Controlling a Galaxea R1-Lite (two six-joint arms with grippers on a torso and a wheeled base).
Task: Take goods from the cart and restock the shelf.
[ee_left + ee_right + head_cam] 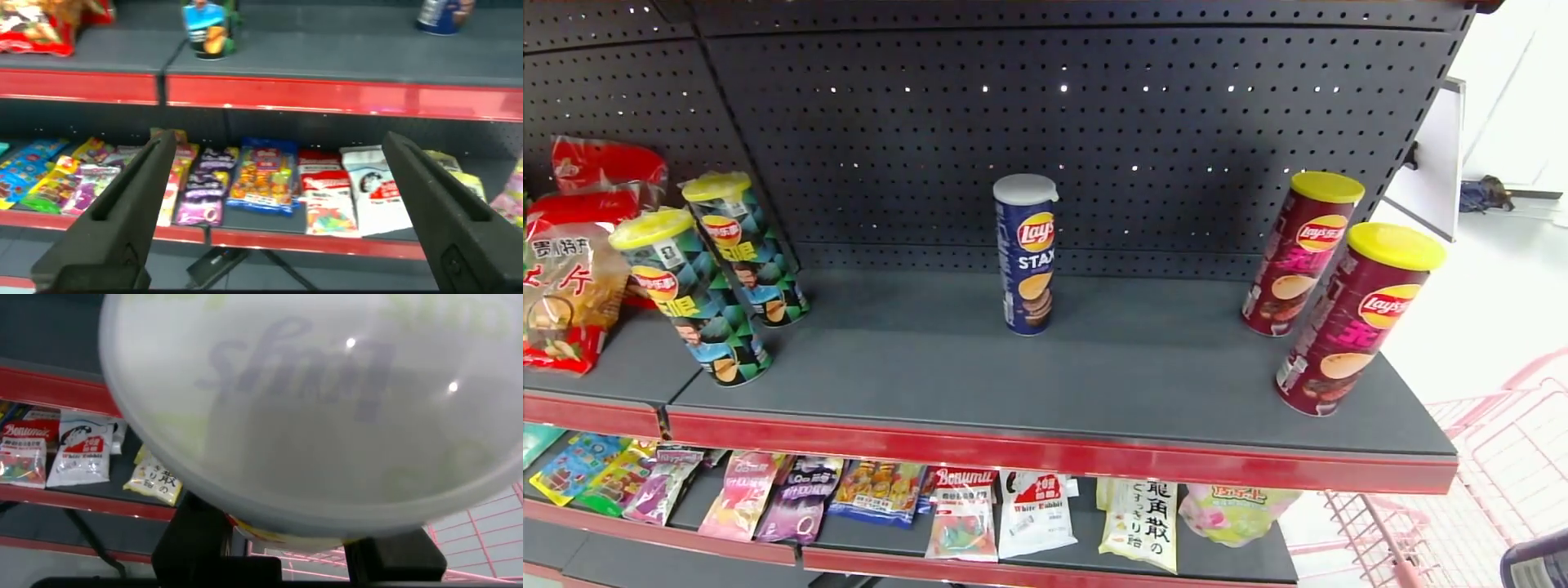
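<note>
My head camera looks forward and down on the upper shelf board [1045,384] from a little way back, with the row of snack bags [964,510] below it. The left wrist camera sits lower, facing that same row level between its own spread fingers [122,220]. The right wrist camera is right up against the can [319,416], lid toward the lens, with the same bags at its edge.

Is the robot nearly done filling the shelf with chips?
Partly. Done: five cans stand on the top shelf, two teal cans, one blue can, two maroon cans. In hand: the right gripper is shut on a clear-lidded can; the left gripper is open and empty. Left: that can needs placing, and wide bare gaps flank the blue can.
</note>
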